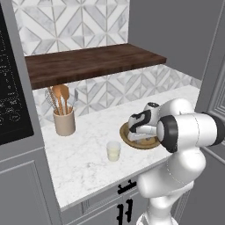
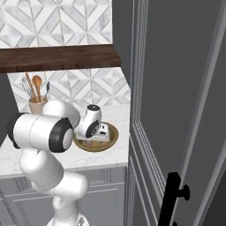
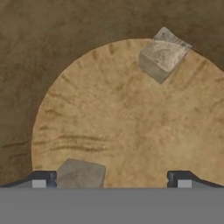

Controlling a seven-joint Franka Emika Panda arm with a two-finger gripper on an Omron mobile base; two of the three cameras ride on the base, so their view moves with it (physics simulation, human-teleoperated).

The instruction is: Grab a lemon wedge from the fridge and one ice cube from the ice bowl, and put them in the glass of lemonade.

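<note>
The gripper [image 3: 111,177] was found lowered into the ice bowl [image 1: 126,133] on the marble counter [image 1: 83,162], its jaws spread fully apart and nothing held between them. One ice cube [image 3: 80,173] was observed just inside one fingertip [image 3: 43,178], at the bowl's floor; a second cube [image 3: 163,54] lay well apart near the far wall. The glass of lemonade [image 1: 113,150] was noted standing upright near the bowl, with a utensil crock [image 1: 64,121] set further back.

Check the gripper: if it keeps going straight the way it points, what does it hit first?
Likely the ice bowl's bare wooden floor. The open gripper points into it; one ice cube sits beside the left fingertip, possibly clipped. Depth unclear.
</note>
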